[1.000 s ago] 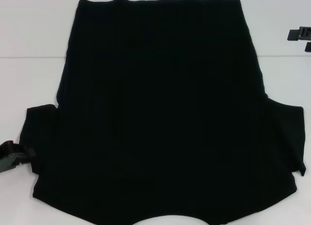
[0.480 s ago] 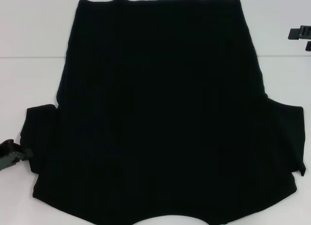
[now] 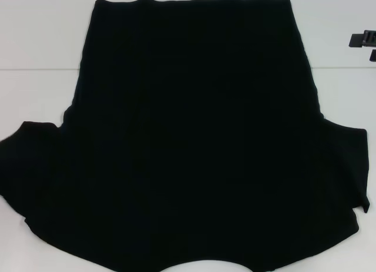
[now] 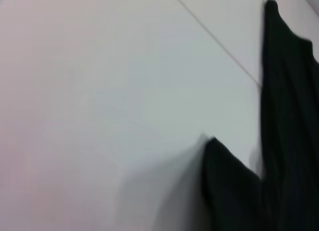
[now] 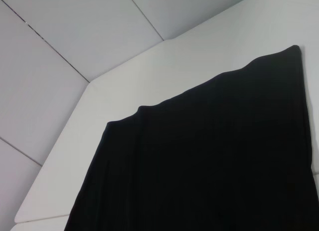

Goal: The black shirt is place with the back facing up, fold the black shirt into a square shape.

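One black shirt (image 3: 194, 137) spread flat, one right pincer (image 3: 364, 39) apparently parked

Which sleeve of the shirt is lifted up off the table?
The left sleeve of the black shirt. It rises and spreads toward the picture's edge, while the right sleeve lies flat on the white table.

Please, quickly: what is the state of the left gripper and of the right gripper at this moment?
Left gripper: closed on the black shirt's left sleeve, lifting it.
Right gripper: at the table's far right edge, away from the shirt; open.
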Available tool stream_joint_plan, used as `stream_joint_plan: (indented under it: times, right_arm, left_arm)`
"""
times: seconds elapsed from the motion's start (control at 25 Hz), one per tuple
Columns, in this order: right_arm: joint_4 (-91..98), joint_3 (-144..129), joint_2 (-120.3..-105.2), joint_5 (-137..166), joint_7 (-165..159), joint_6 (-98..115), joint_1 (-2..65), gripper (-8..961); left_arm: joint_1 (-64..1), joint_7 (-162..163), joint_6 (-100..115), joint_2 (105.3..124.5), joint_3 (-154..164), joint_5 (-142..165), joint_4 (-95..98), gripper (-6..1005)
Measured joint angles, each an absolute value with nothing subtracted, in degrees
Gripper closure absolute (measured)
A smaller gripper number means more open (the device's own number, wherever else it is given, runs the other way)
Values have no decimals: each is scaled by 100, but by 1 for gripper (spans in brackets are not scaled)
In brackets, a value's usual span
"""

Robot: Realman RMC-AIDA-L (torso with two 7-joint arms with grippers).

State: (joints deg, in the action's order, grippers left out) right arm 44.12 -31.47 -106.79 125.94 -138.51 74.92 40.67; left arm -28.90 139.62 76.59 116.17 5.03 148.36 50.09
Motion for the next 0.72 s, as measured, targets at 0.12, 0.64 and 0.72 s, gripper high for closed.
stream_joint_plan:
  times: [0.12, 0.64, 0.72]
  right_arm:
    - [4413, -3120, -10679, 12594, -13851, 7515, 4078, 73]
    - [4409, -3084, -10679, 12587, -13852, 7670, 4080, 85]
    - [4406, -3084, -10678, 12586, -13852, 7668, 4074, 87]
  left_arm:
    - [-2950, 13982, 7614, 11577, 495, 14834, 5019, 992]
    - [-3741, 13965, 8823, 11332, 979, 14738, 5111, 993]
    - [-3908, 13956, 8949, 11402, 1382, 14638, 4996, 990]
